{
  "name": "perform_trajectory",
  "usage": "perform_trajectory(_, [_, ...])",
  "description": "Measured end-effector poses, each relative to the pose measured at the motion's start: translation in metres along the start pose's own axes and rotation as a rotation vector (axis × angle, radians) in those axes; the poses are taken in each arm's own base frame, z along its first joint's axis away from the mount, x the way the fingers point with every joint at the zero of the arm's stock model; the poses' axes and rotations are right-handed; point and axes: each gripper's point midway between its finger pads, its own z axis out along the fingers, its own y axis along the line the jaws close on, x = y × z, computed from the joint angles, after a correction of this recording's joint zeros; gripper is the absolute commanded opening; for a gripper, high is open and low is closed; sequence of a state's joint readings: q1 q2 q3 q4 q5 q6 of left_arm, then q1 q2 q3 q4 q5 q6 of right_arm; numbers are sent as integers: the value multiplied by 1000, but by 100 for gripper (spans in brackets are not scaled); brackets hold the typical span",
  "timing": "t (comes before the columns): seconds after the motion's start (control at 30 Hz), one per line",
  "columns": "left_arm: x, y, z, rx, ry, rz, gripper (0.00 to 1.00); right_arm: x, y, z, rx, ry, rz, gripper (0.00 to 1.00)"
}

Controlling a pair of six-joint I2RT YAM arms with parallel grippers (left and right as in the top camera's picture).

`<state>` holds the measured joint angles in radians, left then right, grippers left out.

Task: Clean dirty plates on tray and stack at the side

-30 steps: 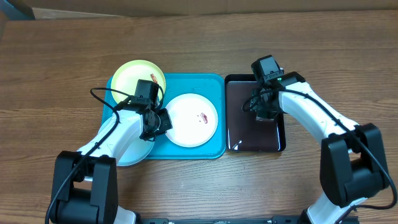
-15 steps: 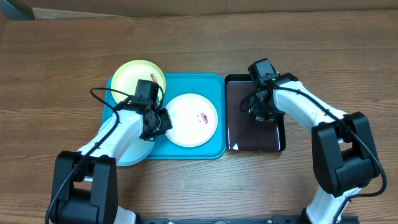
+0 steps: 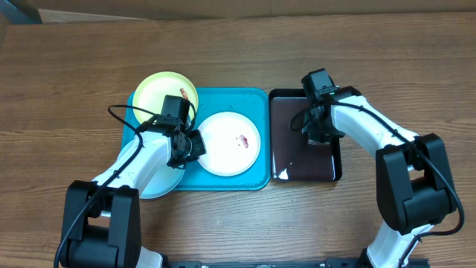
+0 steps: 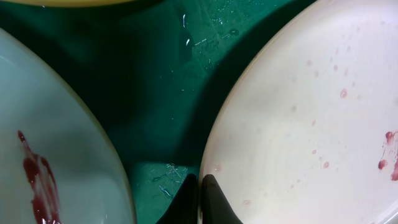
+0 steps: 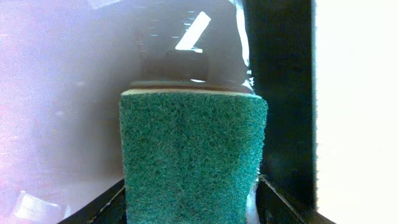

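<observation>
Overhead and wrist views. The left gripper [image 3: 191, 145] is low over the turquoise tray [image 3: 223, 100]. In its wrist view the left gripper [image 4: 199, 200] has its two dark fingertips [image 4: 185, 200] drawn almost together, pinching the near rim of the white plate [image 4: 311, 124]. The plate spreads ahead and to the right of the fingers and lies flat in the tray. Reddish specks [image 4: 342, 93] are scattered over it, with a larger mark at its far right edge. To the left of the fingers lies the pale blue plate [image 4: 50, 155], bearing a red smear [image 4: 34, 174]. A strip of wet tray floor [image 4: 161, 81] separates the two plates. The yellow-green plate [image 4: 74, 2] shows only as a sliver at the far edge of the view; seen from overhead, the yellow-green plate [image 3: 165, 93] overlaps the tray's far left corner. The pale blue plate [image 3: 165, 187] is mostly hidden beneath the left arm.

The right gripper [image 3: 321, 136] is over the black tray [image 3: 286, 167], which sits just beside the turquoise tray on the wooden table [image 3: 74, 74]. In its wrist view the right gripper [image 5: 193, 202] is partly open around a green sponge [image 5: 193, 149], one finger [image 5: 102, 205] on each side. The sponge fills the space between them, its far edge meeting the glossy wet floor of the black tray [image 5: 62, 93]
</observation>
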<state>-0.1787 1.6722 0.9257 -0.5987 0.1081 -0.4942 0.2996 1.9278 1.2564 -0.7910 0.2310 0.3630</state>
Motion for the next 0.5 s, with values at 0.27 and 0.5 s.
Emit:
perform_trajectory(0.27, [0, 0, 0, 0, 0, 0, 4, 1, -4, 2, -26, 24, 25, 60])
perform_trajectory(0.5, [0, 0, 0, 0, 0, 0, 4, 3, -4, 1, -27, 36, 23, 61])
